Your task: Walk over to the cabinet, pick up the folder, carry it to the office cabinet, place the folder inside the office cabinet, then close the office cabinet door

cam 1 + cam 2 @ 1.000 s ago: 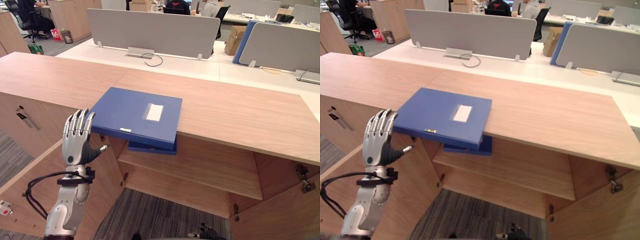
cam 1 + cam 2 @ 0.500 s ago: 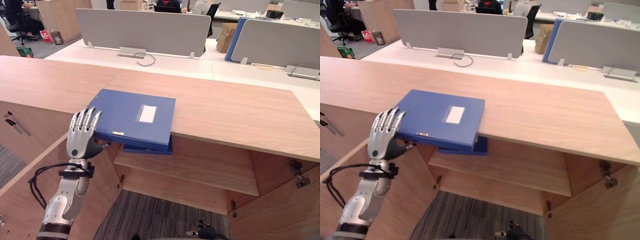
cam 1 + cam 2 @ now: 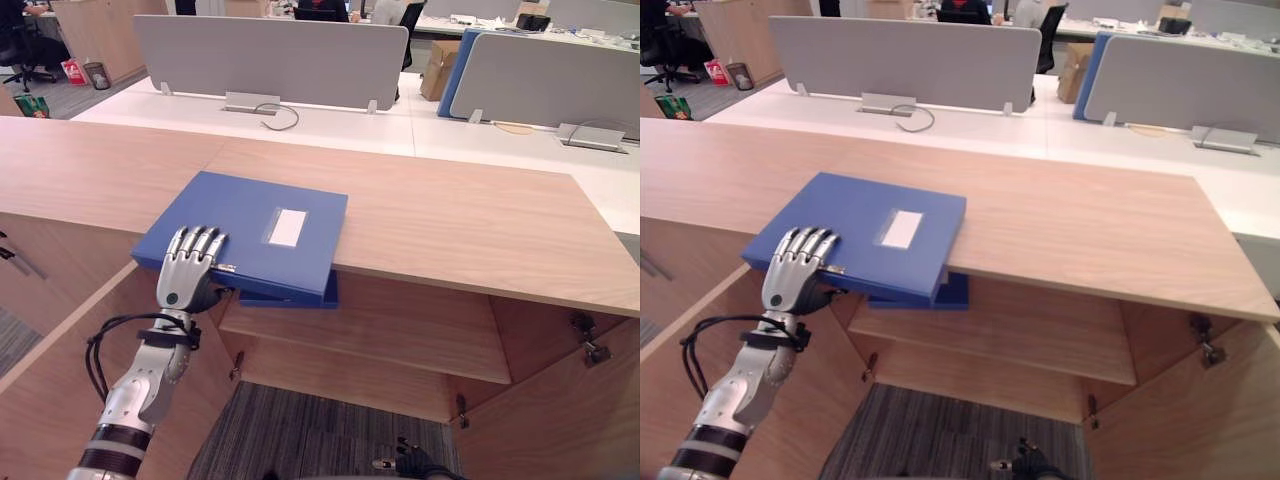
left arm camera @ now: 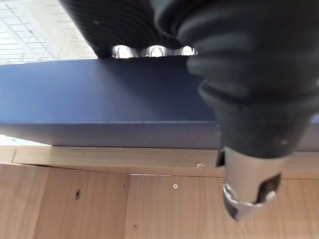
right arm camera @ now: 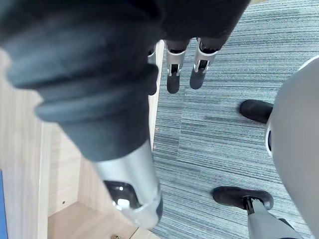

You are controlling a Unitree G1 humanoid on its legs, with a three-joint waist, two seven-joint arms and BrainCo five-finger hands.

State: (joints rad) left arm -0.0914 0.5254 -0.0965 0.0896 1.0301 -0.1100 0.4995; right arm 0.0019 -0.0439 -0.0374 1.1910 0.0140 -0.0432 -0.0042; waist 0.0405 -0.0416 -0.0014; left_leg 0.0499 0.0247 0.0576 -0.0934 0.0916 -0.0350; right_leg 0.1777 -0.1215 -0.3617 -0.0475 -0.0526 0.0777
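Right hand [image 5: 172, 74] hangs low, fingers straight and apart, empty. Left hand [image 3: 188, 275] starts to close on the near edge of the blue flat box folder [image 3: 255, 225], left of its middle, fingers on top and thumb underneath; the folder lies on the light wooden office cabinet [image 3: 450, 220] top, overhanging its near edge. Risk: a one-handed pinch could let the folder tip or slip on lifting, dropping onto the second blue folder [image 3: 300, 297] just beneath or the open wooden door [image 3: 60, 380].
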